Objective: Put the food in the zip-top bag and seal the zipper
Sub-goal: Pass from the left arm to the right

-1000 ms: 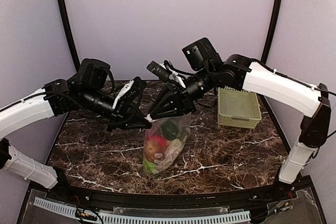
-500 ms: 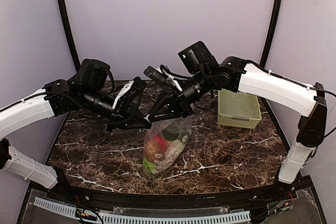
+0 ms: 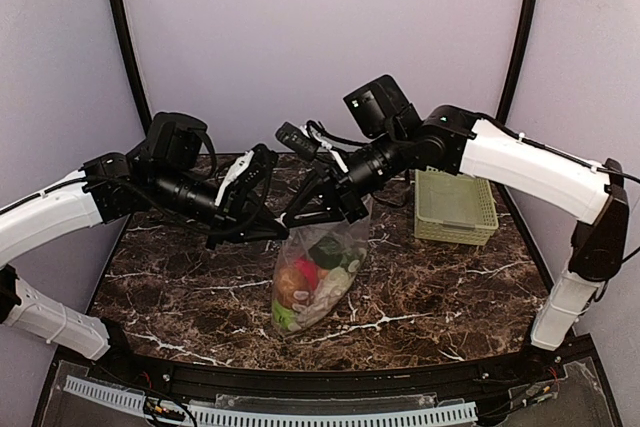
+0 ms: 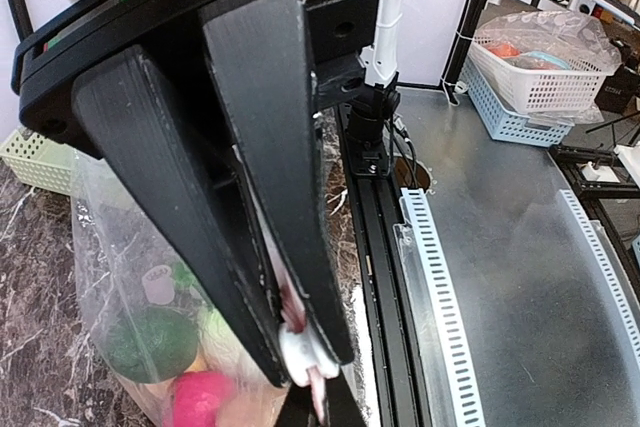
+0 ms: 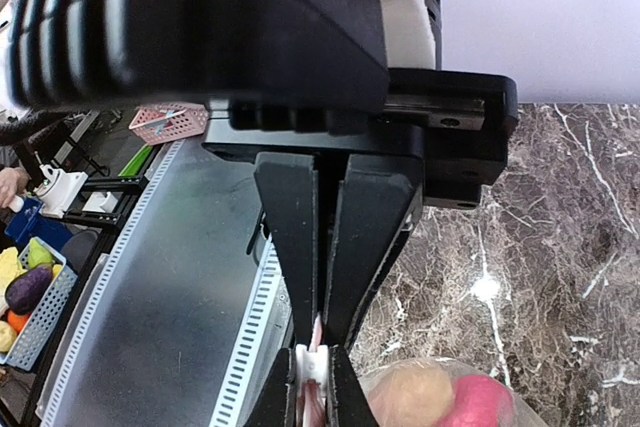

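Note:
The clear zip-top bag (image 3: 318, 272) hangs between both grippers, its bottom resting on the marble table (image 3: 180, 287). Inside is the food: a red apple (image 3: 302, 273), a dark green piece (image 3: 323, 250) and pale pieces. My left gripper (image 3: 282, 234) is shut on the white slider (image 4: 303, 352) of the pink zipper at the bag's left top corner. My right gripper (image 3: 297, 219) is shut on the zipper strip (image 5: 318, 329) right beside the slider (image 5: 316, 364). Fingertips of both grippers nearly touch. The dark green piece (image 4: 150, 342) and red apple (image 4: 205, 399) show through the bag in the left wrist view.
The pale green lattice basket (image 3: 455, 207) stands at the back right of the table, with no food showing in it. It also shows in the left wrist view (image 4: 40, 159). A black rail and a white slotted strip (image 3: 330, 412) run along the table's near edge.
The right arm shifted a little left and then back to the right at the bag's top edge. The left arm and the hanging bag have stayed almost still.

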You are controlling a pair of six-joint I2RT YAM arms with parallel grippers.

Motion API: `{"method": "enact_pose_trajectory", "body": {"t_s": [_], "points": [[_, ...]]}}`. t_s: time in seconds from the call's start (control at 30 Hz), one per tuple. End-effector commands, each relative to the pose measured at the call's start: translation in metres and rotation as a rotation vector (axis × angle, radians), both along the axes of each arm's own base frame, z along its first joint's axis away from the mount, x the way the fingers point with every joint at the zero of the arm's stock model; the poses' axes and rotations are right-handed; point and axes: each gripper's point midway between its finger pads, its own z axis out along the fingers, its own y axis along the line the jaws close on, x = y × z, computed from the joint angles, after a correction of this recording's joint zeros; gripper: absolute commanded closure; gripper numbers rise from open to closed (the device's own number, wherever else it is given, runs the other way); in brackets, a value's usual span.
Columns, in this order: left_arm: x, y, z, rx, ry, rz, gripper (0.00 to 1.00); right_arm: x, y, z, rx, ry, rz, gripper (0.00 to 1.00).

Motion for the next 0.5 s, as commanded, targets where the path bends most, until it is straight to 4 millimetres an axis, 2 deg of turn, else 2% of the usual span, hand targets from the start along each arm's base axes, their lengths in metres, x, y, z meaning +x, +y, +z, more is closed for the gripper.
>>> {"method": "enact_pose_trajectory", "body": {"t_s": [0.0,0.17,0.27,0.3,0.33,0.37,0.4,0.43,0.47], "points": [[0.006,0.011,0.009,-0.014,-0.064,0.054,0.99,0.007,-0.017,0.004,-0.039,-0.05,-0.078,1.0],[0.009,0.013,0.008,0.007,-0.077,0.069,0.99,0.014,-0.022,0.001,-0.07,-0.075,-0.123,1.0],[0.009,0.011,0.011,-0.01,-0.068,0.066,0.99,0.017,-0.017,0.004,-0.062,-0.063,-0.136,1.0],[0.008,0.01,0.012,-0.018,-0.061,0.063,0.97,0.018,-0.015,0.005,-0.056,-0.059,-0.14,1.0],[0.007,0.007,0.014,-0.036,-0.05,0.054,0.91,0.019,-0.012,0.006,-0.049,-0.059,-0.143,1.0],[0.007,0.006,0.014,-0.041,-0.042,0.049,0.74,0.02,-0.01,0.006,-0.044,-0.06,-0.148,1.0],[0.006,0.005,0.015,-0.055,-0.032,0.043,0.65,0.022,-0.008,0.008,-0.035,-0.064,-0.154,1.0],[0.006,0.003,0.015,-0.06,-0.027,0.041,0.51,0.024,-0.006,0.01,-0.025,-0.068,-0.163,1.0],[0.006,0.002,0.015,-0.068,-0.017,0.038,0.46,0.025,-0.005,0.012,-0.015,-0.07,-0.171,1.0]]}}
